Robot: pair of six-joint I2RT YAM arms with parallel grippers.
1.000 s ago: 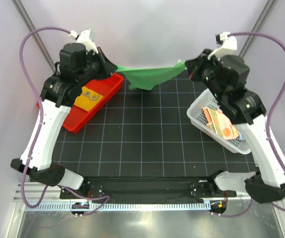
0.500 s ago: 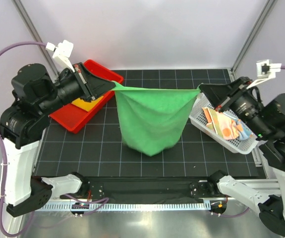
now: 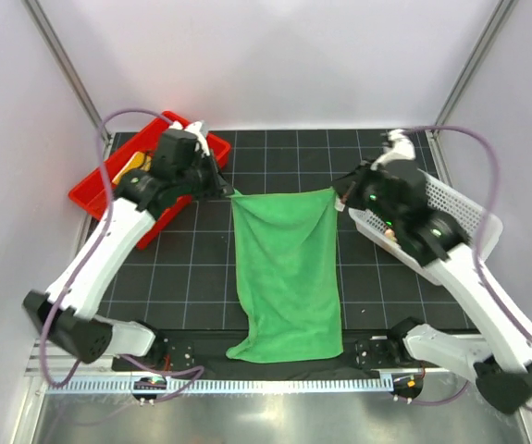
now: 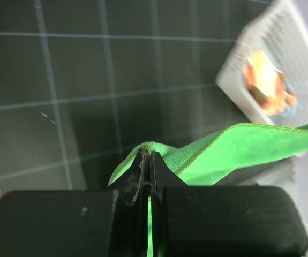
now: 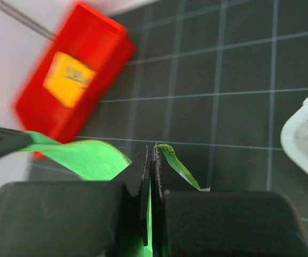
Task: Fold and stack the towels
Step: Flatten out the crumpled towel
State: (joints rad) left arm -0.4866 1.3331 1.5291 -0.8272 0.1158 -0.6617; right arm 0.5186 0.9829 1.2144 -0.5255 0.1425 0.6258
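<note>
Red plastic tray (image 5: 97, 37) holds yellow towel (image 5: 68, 78), white perforated basket (image 4: 290, 32) holds orange-patterned towel (image 4: 266, 88); left gripper (image 3: 231, 192) and right gripper (image 3: 337, 191) clamp fuzzy green towel (image 3: 289, 277) corners.

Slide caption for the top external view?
Left gripper and right gripper hold the green towel by its far corners.

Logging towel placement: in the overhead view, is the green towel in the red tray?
No, the green towel is stretched over the black mat, its far corners pinched by the left gripper and right gripper.
</note>
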